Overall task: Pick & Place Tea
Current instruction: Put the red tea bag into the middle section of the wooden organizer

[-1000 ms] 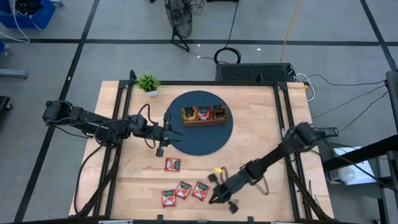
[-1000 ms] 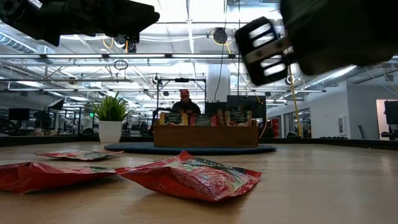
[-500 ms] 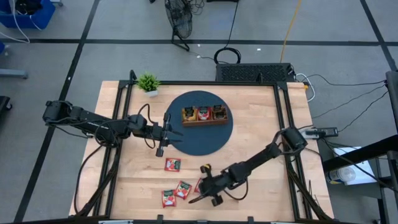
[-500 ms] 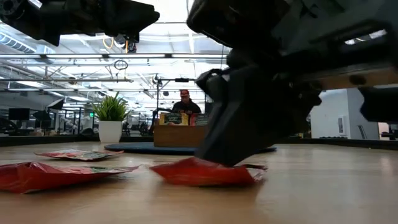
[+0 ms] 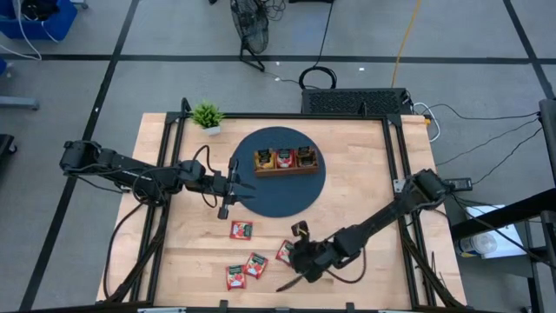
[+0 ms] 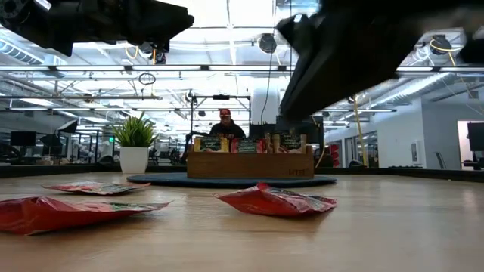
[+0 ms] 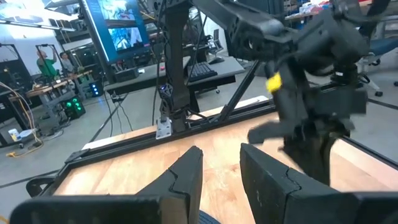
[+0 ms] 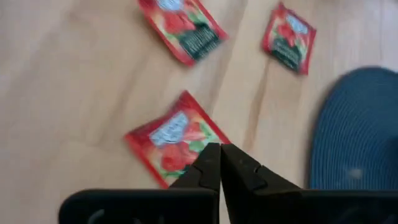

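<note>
Red tea sachets lie flat on the wooden table near its near edge: one (image 5: 241, 229), two more (image 5: 254, 264) (image 5: 234, 277), and one (image 5: 283, 251) right beside my right gripper (image 5: 294, 258). In the right wrist view this sachet (image 8: 174, 140) lies just past the shut fingertips (image 8: 219, 163). The low view shows the sachet (image 6: 276, 201) flat on the table with the gripper raised above it. My left gripper (image 5: 233, 184) hovers open at the left rim of the blue mat (image 5: 278, 202). The wooden tray (image 5: 285, 160) stands on the mat with sachets in its compartments.
A small potted plant (image 5: 207, 116) stands at the far left corner. The round blue mat takes up the table's far middle. Bare wood lies to the right of the mat and the right arm. A person (image 6: 224, 125) shows far behind the table.
My right gripper swung toward the table's left and came down on the sachet nearest it, then rose off it and drew back a little to the right. That sachet has slid a short way toward the mat and lies flat, apart from the two beside it.
</note>
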Robot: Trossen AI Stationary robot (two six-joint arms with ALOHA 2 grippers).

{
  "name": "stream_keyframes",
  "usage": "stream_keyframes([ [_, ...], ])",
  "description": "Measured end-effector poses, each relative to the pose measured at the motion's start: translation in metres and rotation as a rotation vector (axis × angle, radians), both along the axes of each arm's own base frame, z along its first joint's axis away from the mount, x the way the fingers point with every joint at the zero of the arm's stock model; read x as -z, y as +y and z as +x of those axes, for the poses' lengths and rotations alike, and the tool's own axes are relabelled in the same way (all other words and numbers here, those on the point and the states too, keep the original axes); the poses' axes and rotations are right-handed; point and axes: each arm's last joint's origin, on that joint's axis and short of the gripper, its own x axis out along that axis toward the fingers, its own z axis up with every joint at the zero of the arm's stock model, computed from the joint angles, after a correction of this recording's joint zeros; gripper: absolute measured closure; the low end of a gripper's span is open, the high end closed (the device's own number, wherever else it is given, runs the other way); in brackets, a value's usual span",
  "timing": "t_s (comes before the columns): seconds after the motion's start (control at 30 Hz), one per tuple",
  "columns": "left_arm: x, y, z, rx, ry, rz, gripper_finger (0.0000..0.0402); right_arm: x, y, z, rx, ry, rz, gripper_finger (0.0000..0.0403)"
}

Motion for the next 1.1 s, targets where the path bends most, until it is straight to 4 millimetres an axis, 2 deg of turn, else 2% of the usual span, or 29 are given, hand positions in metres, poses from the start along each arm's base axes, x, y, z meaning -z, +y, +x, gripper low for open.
stream_keyframes([
  [0.1, 0.000, 0.000, 0.000, 0.000, -0.002, 0.000, 0.0289, -0.009, 0.012, -0.006, -0.052, -0.006, 0.077, 0.0383],
  [0.23, 0.000, 0.000, 0.000, 0.000, -0.001, 0.000, 0.0289, -0.014, 0.026, -0.003, -0.027, -0.024, 0.165, 0.0311],
  [0.37, 0.000, 0.000, 0.000, 0.000, 0.000, 0.000, 0.0289, -0.006, 0.023, 0.008, 0.118, -0.047, 0.201, 0.0228],
  [0.47, 0.000, 0.000, 0.000, 0.000, 0.000, 0.000, 0.0289, 0.006, 0.017, 0.015, 0.195, -0.028, 0.229, 0.0194],
  [0.63, 0.000, 0.000, 0.000, 0.000, 0.000, 0.000, 0.0289, 0.032, 0.013, 0.021, 0.243, 0.036, 0.241, 0.0184],
  [0.83, 0.000, 0.000, 0.000, 0.000, -0.001, 0.000, 0.0289, 0.040, 0.015, 0.018, 0.269, 0.086, 0.265, 0.0198],
  [1.1, 0.000, 0.000, 0.000, 0.000, 0.000, 0.000, 0.0289, 0.041, 0.018, 0.019, 0.328, 0.085, 0.348, 0.0202],
])
